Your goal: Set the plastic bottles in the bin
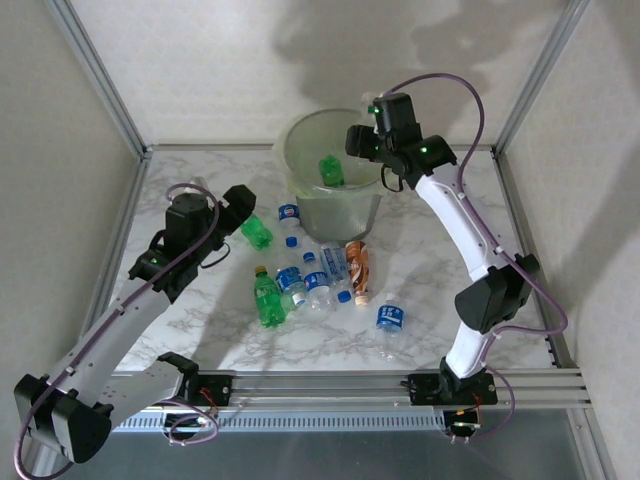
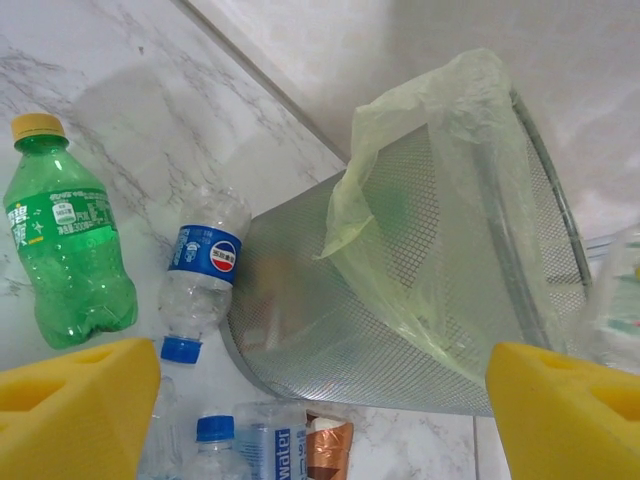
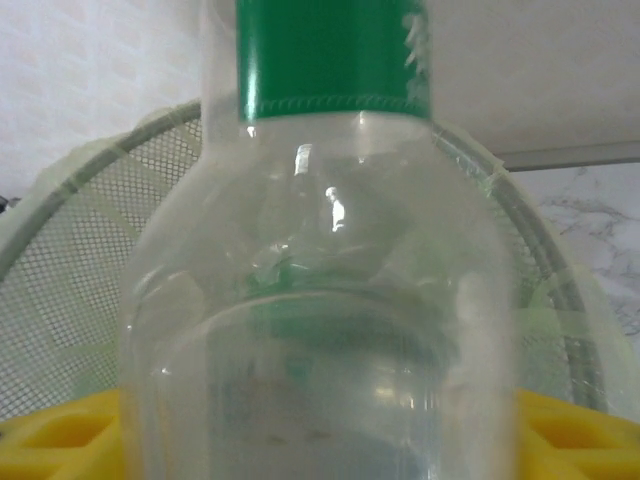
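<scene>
My right gripper (image 1: 362,132) hangs over the far right rim of the bin (image 1: 300,195), a grey mesh bucket with a pale green liner. It is opening around a clear bottle with a green label (image 3: 320,300), which sits between the yellow pads (image 3: 575,440). A green bottle (image 1: 331,170) lies inside the bin. My left gripper (image 1: 243,207) is open left of the bin, above a green bottle with a yellow cap (image 1: 257,233) (image 2: 65,260). Its pads (image 2: 75,405) stand wide apart around nothing. A blue-labelled bottle (image 2: 205,265) lies against the bin wall (image 2: 400,300).
Several more bottles lie in front of the bin: a green one (image 1: 267,298), blue-labelled ones (image 1: 318,290) (image 1: 390,318) and an orange-labelled one (image 1: 358,270). Metal frame posts (image 1: 100,80) and walls close in the marble table (image 1: 200,340).
</scene>
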Action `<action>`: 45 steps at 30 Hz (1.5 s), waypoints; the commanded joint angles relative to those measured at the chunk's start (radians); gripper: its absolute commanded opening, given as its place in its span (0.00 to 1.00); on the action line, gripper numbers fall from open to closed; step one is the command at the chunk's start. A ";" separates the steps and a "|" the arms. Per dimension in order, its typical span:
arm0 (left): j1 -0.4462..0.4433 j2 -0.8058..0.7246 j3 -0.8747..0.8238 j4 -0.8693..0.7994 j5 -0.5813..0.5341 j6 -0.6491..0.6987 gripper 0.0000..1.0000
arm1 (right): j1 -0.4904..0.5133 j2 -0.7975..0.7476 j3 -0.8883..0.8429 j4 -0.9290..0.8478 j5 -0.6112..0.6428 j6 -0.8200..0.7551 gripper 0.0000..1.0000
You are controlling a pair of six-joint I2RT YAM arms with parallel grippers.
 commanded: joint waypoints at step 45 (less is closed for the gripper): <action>0.158 0.874 0.307 -0.028 -0.021 0.057 0.83 | 0.433 -0.477 -0.651 0.279 -0.009 0.116 0.81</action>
